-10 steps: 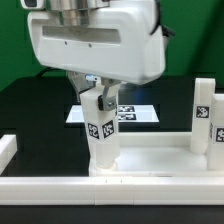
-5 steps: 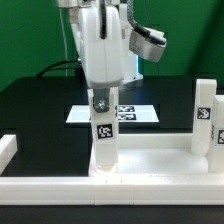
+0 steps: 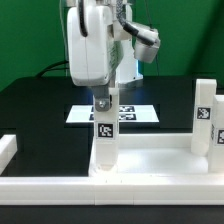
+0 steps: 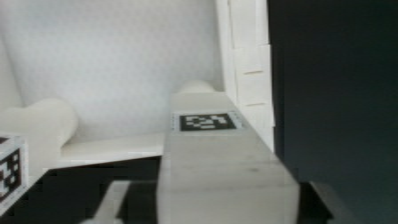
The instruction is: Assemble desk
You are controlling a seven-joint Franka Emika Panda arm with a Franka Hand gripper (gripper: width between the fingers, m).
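Note:
The white desk tabletop (image 3: 150, 160) lies flat in the exterior view, raised rim up. One white tagged leg (image 3: 104, 140) stands upright in its near corner. My gripper (image 3: 102, 103) hangs straight over this leg, with a finger on each side of its top end. In the wrist view the leg (image 4: 222, 160) fills the middle between my fingers (image 4: 121, 198). A dark finger pad presses on each side of it, and the jaws are closed on it. Two more upright legs (image 3: 203, 115) are at the exterior view's right.
The marker board (image 3: 140, 113) lies on the black table behind the tabletop. A white border bar (image 3: 110, 190) runs along the front, and another bar end (image 3: 5, 150) is at the exterior view's left. A second leg shows in the wrist view (image 4: 15, 165).
The hand turned a little over an eighth of a turn over the leg, from broad side to narrow side facing the camera. The leg went from slightly angled to square-on. Since then the hand has barely shifted.

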